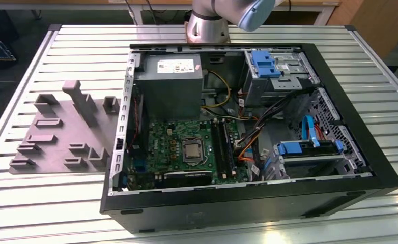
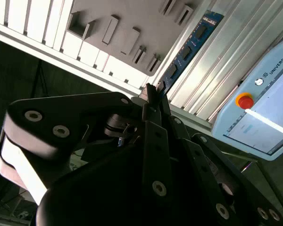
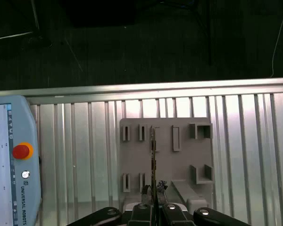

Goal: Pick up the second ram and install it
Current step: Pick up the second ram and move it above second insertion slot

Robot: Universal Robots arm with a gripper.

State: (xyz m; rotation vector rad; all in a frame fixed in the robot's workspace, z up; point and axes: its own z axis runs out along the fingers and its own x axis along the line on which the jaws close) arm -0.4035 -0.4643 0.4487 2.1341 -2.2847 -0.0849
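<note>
**Second ram pinched in the jaws above the slatted table**

The gripper [image 2: 154,90] has its jaws pressed onto one end of the second ram [image 2: 188,47], so the stick juts out past the fingertips. The second wrist view shows the stick's flat side, a blue board carrying a row of dark chips. In the first wrist view the gripper [image 3: 153,192] holds the ram [image 3: 153,155] edge-on, a thin line seen against the grey holder plate [image 3: 184,160] with its rectangular slots.

Near that plate lies the pale blue teach pendant [image 3: 12,188]. It has a red stop button [image 3: 21,151] on a yellow ring and small print along its casing.

Everything rests on a table [image 3: 85,141] of ribbed aluminium slats, with dark floor beyond its edge.

In the exterior view the arm [image 1: 209,23] stands at the top centre of the frame. The open black computer case [image 1: 253,203] fills the centre and the exterior view's right. Inside it are:

- a green motherboard [image 1: 185,147]
- a grey power supply [image 1: 168,86] with a white printed label
- blue drive brackets [image 1: 267,63]

The holder plate [image 1: 56,137] sits on the exterior view's left.
</note>
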